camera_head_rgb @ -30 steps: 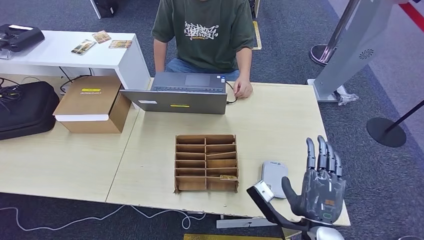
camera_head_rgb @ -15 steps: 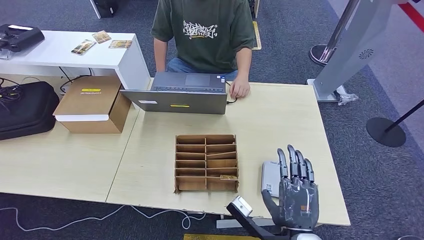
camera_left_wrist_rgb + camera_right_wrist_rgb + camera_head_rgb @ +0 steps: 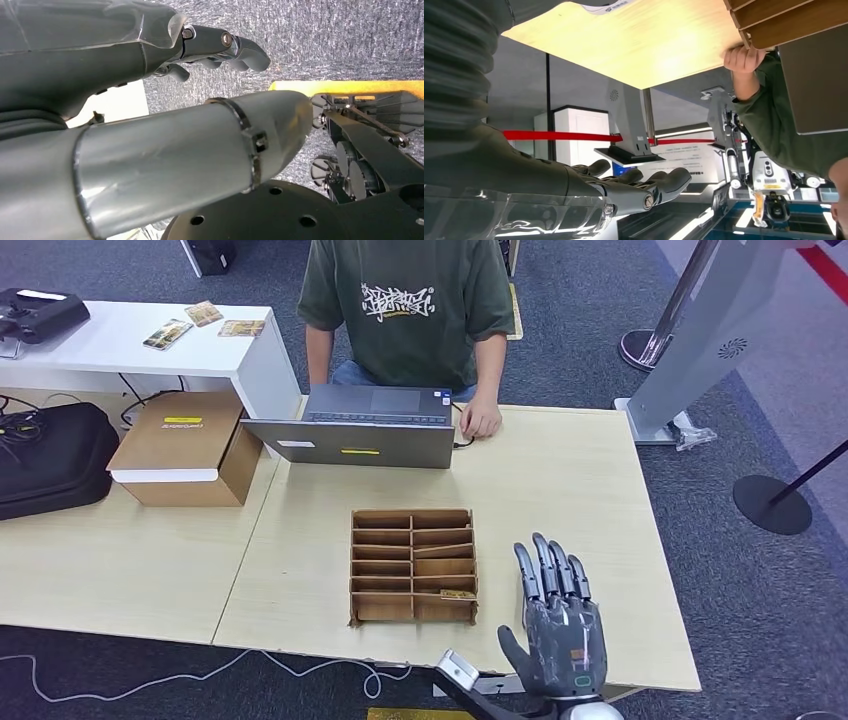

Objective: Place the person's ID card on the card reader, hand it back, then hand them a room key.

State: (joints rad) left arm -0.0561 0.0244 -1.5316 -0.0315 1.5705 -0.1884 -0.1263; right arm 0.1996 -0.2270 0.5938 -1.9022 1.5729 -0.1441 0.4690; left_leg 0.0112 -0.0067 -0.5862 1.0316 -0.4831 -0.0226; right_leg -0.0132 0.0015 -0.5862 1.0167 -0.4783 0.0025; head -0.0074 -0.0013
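The light wooden worktop [image 3: 560, 470] carries everything that matters here, and a person [image 3: 405, 310] in a green shirt sits at its far edge behind an open laptop [image 3: 360, 430], with one hand [image 3: 482, 420] resting on the wood next to it. Near the middle of the worktop stands a brown wooden organizer [image 3: 412, 565] with many small slots; one slot close to the robot holds a small card-like thing [image 3: 457, 594], probably a room key, though it is too small to be sure. The right hand [image 3: 556, 625] is raised over the near edge of the worktop, just beside the organizer, with its fingers straight and a little apart, and it holds nothing. It covers the place where the card reader would be, so I cannot see the reader now. The left hand [image 3: 150, 55] hangs low over the grey carpet; its fingers look loosely bent and I see nothing in them. I see no ID card anywhere, not in a robot hand and not with the person. My judgement is that the task is at its beginning or between steps; the next move needs the person to offer the card, and the right hand to reach forward and take it.
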